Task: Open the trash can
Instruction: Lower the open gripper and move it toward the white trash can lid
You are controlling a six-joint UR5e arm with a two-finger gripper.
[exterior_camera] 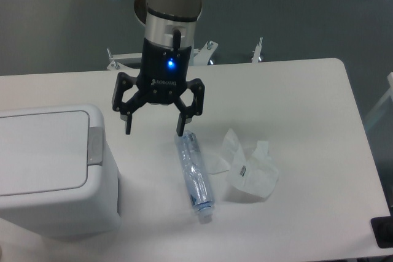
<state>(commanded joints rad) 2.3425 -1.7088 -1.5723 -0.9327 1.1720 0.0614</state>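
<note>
The end effector (153, 132) hangs released and empty above the tabletop (307, 90), right of the lidded trash can (52, 170) at the left edge; reaching its grey push tab (95, 145) appears next.

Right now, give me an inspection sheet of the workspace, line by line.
Surface: white table, bare at the far right.
Job's things: trash can at the left edge, lid down, grey tab on its right side.
Clutter: clear bottle lying on its side; crumpled plastic wrapper right of it.
Claw: claw open, empty, hanging above the table between can and bottle.
Cables: nothing seen.
Surroundings: grey floor; metal brackets at the table's far edge.
</note>
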